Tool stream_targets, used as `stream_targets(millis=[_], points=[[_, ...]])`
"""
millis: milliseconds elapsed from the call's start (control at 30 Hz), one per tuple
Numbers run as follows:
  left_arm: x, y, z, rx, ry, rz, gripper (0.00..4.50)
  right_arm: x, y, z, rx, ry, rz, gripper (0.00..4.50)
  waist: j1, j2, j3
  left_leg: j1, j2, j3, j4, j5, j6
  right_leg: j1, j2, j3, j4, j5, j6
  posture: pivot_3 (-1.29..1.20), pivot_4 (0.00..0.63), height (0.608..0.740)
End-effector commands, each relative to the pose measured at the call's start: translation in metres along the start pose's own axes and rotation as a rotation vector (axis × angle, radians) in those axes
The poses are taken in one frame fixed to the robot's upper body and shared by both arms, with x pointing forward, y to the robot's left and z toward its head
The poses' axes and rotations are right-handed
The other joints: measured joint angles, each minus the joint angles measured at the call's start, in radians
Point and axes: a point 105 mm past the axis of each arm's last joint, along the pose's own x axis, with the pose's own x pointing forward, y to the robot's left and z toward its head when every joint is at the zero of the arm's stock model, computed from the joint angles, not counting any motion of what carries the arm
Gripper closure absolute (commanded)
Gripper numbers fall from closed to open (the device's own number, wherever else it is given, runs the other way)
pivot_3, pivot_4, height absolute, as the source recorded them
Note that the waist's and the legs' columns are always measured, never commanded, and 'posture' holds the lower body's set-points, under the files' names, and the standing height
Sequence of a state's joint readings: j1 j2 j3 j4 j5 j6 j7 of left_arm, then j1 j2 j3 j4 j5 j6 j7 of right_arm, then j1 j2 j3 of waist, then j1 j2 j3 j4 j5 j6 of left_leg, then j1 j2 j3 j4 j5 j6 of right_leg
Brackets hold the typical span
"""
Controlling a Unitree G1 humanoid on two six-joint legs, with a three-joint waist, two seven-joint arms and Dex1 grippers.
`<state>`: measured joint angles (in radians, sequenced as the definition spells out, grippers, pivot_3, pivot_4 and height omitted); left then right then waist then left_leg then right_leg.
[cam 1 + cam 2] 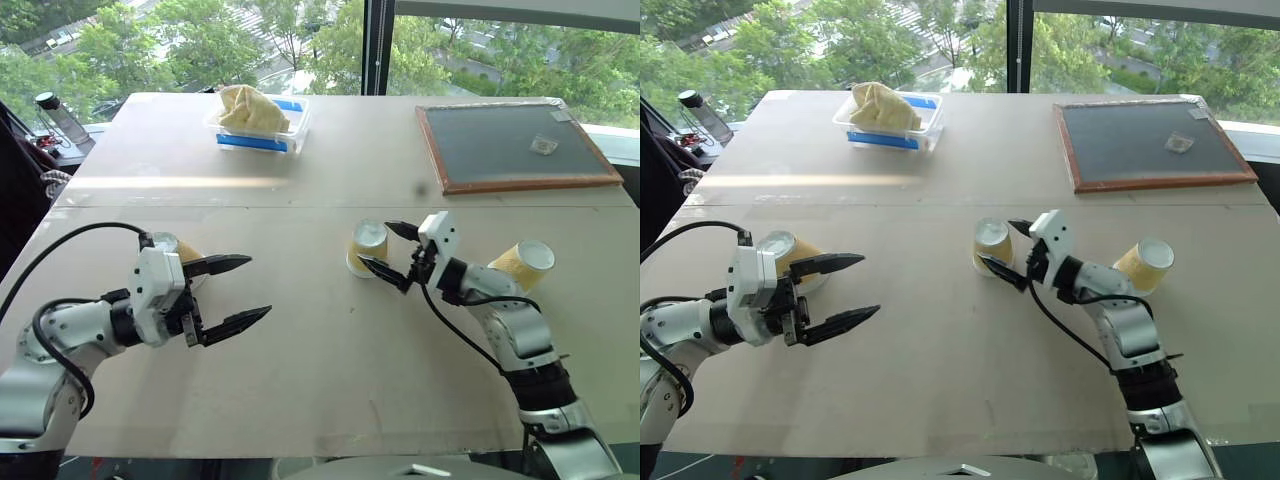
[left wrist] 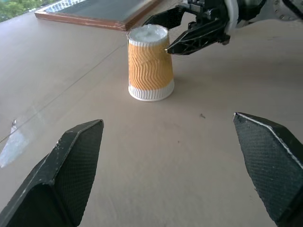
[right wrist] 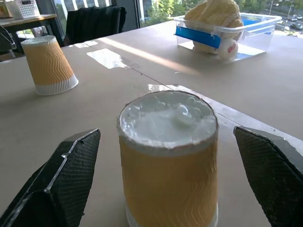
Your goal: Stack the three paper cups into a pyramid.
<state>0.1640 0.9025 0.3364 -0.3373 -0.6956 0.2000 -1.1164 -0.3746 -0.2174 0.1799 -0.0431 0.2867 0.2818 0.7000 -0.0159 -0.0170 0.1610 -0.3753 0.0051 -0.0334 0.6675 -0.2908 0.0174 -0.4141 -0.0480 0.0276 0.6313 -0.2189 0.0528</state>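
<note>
Three paper cups stand upside down on the table, with yellow ribbed sides and white bases up. The middle cup sits between the fingers of my right gripper, which is open; in the right wrist view there are gaps on both sides of the cup. The left cup stands just behind my left gripper, which is open, holds nothing and points toward the middle cup. The right cup stands beside my right forearm.
A clear tub with a blue label and tan cloth sits at the back left of the table. A wood-framed dark board lies at the back right. A bottle stands off the table's left edge.
</note>
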Motion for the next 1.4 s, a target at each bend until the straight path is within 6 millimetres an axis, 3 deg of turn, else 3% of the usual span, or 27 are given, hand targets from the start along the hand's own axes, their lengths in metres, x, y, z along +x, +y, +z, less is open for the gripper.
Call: stream_targets(millis=[33, 67, 133, 267, 633, 700, 800, 833, 1033, 1167, 1233, 1400], points=[[0.0, 0.0, 0.016, 0.027, -0.029, -0.022, 0.0, 0.011, -0.002, 0.007, -0.034, -0.017, -0.007, 0.04, 0.0, 0.0, 0.0, -0.002, 0.0, -0.001, 0.0, 0.0, 0.0, -0.002, 0.0, -0.001, 0.0, 0.0, 0.0, 0.0, 0.15, 0.74], [0.0, 0.0, 0.016, 0.029, -0.028, -0.022, 0.0, 0.013, -0.003, 0.008, -0.029, -0.023, -0.007, 0.04, 0.001, 0.0, 0.0, -0.003, 0.0, -0.001, 0.0, 0.001, -0.001, -0.002, 0.0, -0.001, 0.0, 0.0, 0.0, 0.0, 0.15, 0.74], [0.001, 0.0, 0.017, 0.025, -0.032, -0.019, 0.0, 0.015, -0.002, 0.01, -0.025, -0.031, 0.001, 0.56, 0.001, 0.0, 0.0, -0.004, -0.001, -0.001, 0.0, 0.001, -0.001, -0.002, 0.0, -0.002, 0.0, 0.0, 0.0, 0.0, 0.15, 0.74], [0.001, -0.001, 0.017, 0.022, -0.037, -0.006, 0.0, 0.016, 0.003, 0.008, -0.029, -0.024, 0.03, 2.22, -0.001, 0.0, 0.0, -0.003, -0.001, -0.002, 0.0, 0.0, -0.001, -0.002, 0.0, -0.002, 0.0, 0.0, 0.0, 0.0, 0.15, 0.74], [-0.011, -0.003, 0.014, -0.027, -0.063, 0.177, 0.0, 0.072, 0.028, 0.021, -0.028, -0.048, 0.147, 2.28, -0.026, 0.0, 0.0, -0.002, 0.0, -0.003, 0.001, 0.001, -0.002, -0.003, 0.0, -0.002, 0.004, 0.0, -0.001, 0.0, 0.15, 0.74], [-0.012, -0.005, 0.011, -0.033, -0.055, 0.195, 0.0, 0.078, 0.029, 0.017, -0.013, -0.025, 0.146, 1.23, -0.025, 0.0, 0.0, -0.002, 0.0, -0.003, 0.001, 0.001, -0.002, -0.002, 0.0, -0.002, 0.004, 0.0, -0.001, 0.0, 0.15, 0.74], [-0.012, -0.008, 0.01, -0.038, -0.05, 0.206, 0.0, 0.08, 0.028, 0.014, -0.014, -0.016, 0.135, 0.03, -0.021, 0.0, 0.0, -0.002, 0.0, -0.004, 0.001, 0.001, -0.002, -0.002, -0.001, -0.002, 0.004, 0.0, -0.001, 0.0, 0.15, 0.74], [-0.011, -0.008, 0.01, -0.039, -0.051, 0.207, 0.0, 0.078, 0.027, 0.015, -0.014, -0.021, 0.13, 0.03, -0.021, 0.0, 0.0, -0.003, 0.0, -0.004, 0.001, 0.001, -0.002, -0.002, -0.001, -0.002, 0.003, 0.0, -0.001, 0.0, 0.15, 0.74], [0.001, -0.015, 0.017, -0.056, -0.066, 0.145, 0.0, 0.034, 0.019, 0.028, -0.075, -0.059, 0.106, 0.03, -0.016, 0.0, 0.0, -0.003, -0.001, -0.005, 0.001, 0.001, -0.002, -0.002, -0.001, -0.003, 0.003, 0.0, -0.001, 0.0, 0.15, 0.74], [0.026, -0.014, 0.033, -0.034, -0.099, 0.045, 0.0, -0.021, 0.002, 0.047, -0.14, -0.091, -0.021, 0.03, -0.004, 0.0, 0.0, -0.004, -0.002, -0.005, 0.001, 0.001, -0.002, -0.002, -0.002, -0.003, 0.003, 0.0, 0.0, 0.0, 0.15, 0.74], [0.033, -0.013, 0.038, -0.033, -0.108, 0.014, 0.0, -0.038, -0.005, 0.054, -0.173, -0.096, -0.091, 0.03, -0.001, 0.0, 0.0, -0.003, -0.003, -0.005, 0.001, 0.001, -0.002, -0.002, -0.001, -0.004, 0.004, 0.0, 0.0, 0.0, 0.15, 0.74], [0.062, -0.01, 0.053, -0.008, -0.135, -0.098, 0.0, -0.121, -0.049, 0.063, -0.311, -0.043, -0.483, 0.03, 0.007, -0.001, -0.001, -0.003, -0.004, -0.002, 0.002, 0.001, -0.002, -0.001, 0.0, -0.004, 0.005, 0.0, 0.0, 0.0, 0.15, 0.74]])
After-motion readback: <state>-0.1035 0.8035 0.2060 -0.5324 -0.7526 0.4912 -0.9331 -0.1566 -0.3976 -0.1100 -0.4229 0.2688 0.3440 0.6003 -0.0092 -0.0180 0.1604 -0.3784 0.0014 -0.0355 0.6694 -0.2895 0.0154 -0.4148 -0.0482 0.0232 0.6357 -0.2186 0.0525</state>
